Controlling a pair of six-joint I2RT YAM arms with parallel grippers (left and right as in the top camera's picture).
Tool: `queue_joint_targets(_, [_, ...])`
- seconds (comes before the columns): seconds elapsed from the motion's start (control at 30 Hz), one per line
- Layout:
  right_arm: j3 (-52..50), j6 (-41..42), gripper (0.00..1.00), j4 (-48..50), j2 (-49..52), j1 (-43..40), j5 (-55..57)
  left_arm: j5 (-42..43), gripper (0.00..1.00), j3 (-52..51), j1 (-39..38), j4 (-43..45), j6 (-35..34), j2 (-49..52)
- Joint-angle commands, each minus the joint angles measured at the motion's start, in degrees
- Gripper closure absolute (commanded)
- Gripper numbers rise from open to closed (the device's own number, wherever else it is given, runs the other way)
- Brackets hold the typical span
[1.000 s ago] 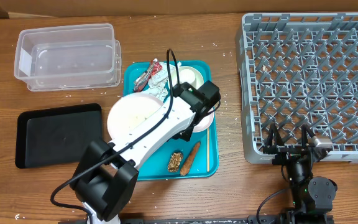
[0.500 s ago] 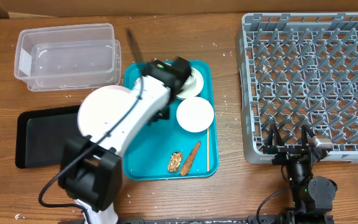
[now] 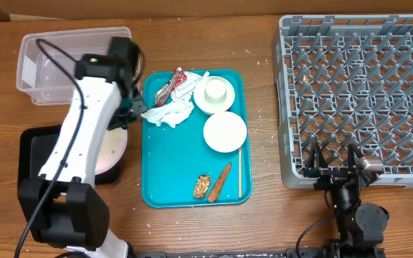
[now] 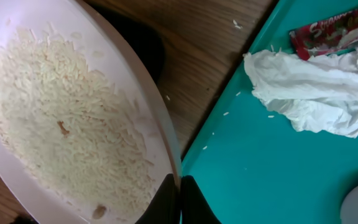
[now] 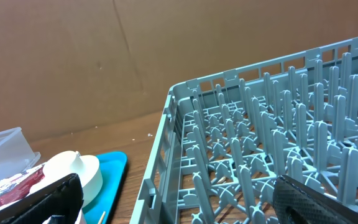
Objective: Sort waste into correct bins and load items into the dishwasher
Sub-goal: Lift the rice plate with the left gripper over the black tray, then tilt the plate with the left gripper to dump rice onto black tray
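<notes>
My left gripper [image 4: 180, 198] is shut on the rim of a white plate [image 4: 73, 124] covered with rice. In the overhead view the gripper [image 3: 129, 115] holds the plate [image 3: 112, 152] over the right end of the black tray [image 3: 41, 154], beside the teal tray [image 3: 185, 165]. On the teal tray lie a crumpled napkin [image 3: 169, 111], a red wrapper [image 3: 169, 87], a cup on a saucer [image 3: 216, 92], a small white plate [image 3: 225, 132], food scraps [image 3: 214, 183] and a thin stick [image 3: 240, 170]. My right gripper [image 3: 333, 163] is open and empty at the front edge of the grey dish rack [image 3: 357, 93].
A clear plastic bin [image 3: 56, 64] stands at the back left, behind the black tray. The left arm reaches over the bin's right end. The dish rack [image 5: 247, 124] fills the right side; the cup [image 5: 73, 171] shows at the left of the right wrist view.
The left arm has carried the rice plate left off the teal tray to over the black tray. The napkin and wrapper are uncovered. The right arm has not moved.
</notes>
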Motion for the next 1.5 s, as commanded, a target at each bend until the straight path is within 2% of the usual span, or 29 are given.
queue_joint_targets(0.0, [-0.6,-0.2,0.0,0.2,-0.5,0.2,0.5,6.0,0.96,0.8,2.4,0.0,2.3,-1.2])
queue_joint_targets(0.37, [-0.6,-0.2,0.0,0.2,-0.5,0.2,0.5,15.4,0.96,0.8,11.2,4.0,8.7,-1.2])
queue_joint_targets(0.57, [-0.6,-0.2,0.0,0.2,-0.5,0.2,0.5,16.1,0.96,0.8,13.7,4.8,9.9,-1.2])
queue_joint_targets(0.93, [-0.6,-0.2,0.0,0.2,-0.5,0.2,0.5,27.2,0.96,0.8,18.7,5.8,14.4,-1.2])
queue_joint_targets(1.17, [-0.6,-0.2,0.0,0.2,-0.5,0.2,0.5,28.5,0.96,0.8,22.6,5.3,15.6,-1.2])
queue_joint_targets(1.47, [-0.6,-0.2,0.0,0.2,-0.5,0.2,0.5,40.5,0.96,0.8,29.1,4.0,19.8,-1.2])
